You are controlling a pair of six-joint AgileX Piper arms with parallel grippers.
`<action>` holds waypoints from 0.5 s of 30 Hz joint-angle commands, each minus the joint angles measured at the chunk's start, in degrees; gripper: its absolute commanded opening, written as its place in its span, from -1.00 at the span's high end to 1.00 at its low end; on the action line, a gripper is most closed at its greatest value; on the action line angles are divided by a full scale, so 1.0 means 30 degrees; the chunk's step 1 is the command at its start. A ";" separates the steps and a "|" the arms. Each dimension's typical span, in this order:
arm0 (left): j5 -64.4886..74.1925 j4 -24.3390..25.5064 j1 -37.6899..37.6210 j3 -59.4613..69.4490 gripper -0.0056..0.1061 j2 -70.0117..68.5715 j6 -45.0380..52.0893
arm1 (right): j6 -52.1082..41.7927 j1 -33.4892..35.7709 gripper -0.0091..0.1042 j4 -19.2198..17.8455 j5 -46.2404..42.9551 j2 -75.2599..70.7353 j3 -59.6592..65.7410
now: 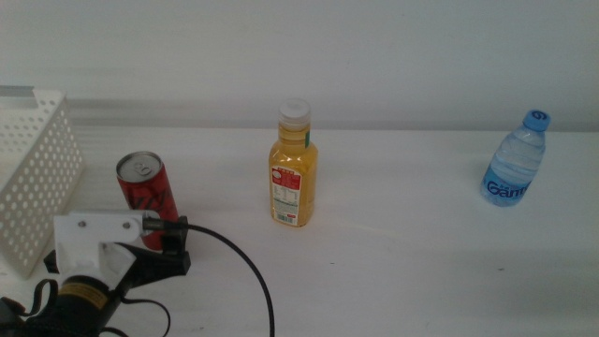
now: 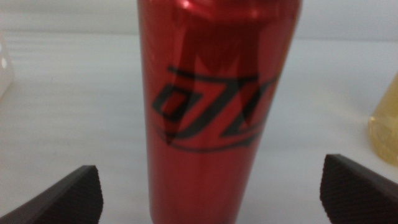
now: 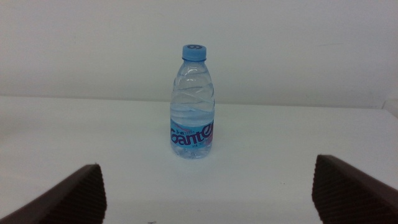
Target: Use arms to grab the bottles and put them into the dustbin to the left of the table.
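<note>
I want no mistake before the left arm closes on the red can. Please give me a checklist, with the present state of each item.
1. Left gripper open, jaws wide apart: ok.
2. Red can centred between the jaws: ok.
3. Can upright on the table: ok.
4. Juice bottle apart from the can: ok.
5. Jaws deep enough around the can: cannot tell.
6. Basket beside the can, inside free: cannot tell.

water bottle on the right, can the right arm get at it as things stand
Probably yes. The water bottle stands upright and alone on the table, centred ahead of the right gripper, whose jaws are spread wide. Nothing lies between them, though the gripper is not yet around it.
</note>
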 commanded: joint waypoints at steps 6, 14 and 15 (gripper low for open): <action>0.0004 -0.0581 -0.0077 -0.0949 -0.78 0.0076 0.0373 | -0.0059 -0.0131 -0.72 -0.0065 -0.0087 -0.0730 0.0809; 0.0700 -0.1158 -0.0047 -0.1808 -0.78 0.0107 0.0740 | -0.0059 -0.0131 -0.72 -0.0065 -0.0087 -0.0730 0.0809; 0.0732 -0.1210 -0.0047 -0.1882 -0.78 0.0107 0.0794 | -0.0059 -0.0131 -0.72 -0.0065 -0.0087 -0.0730 0.0809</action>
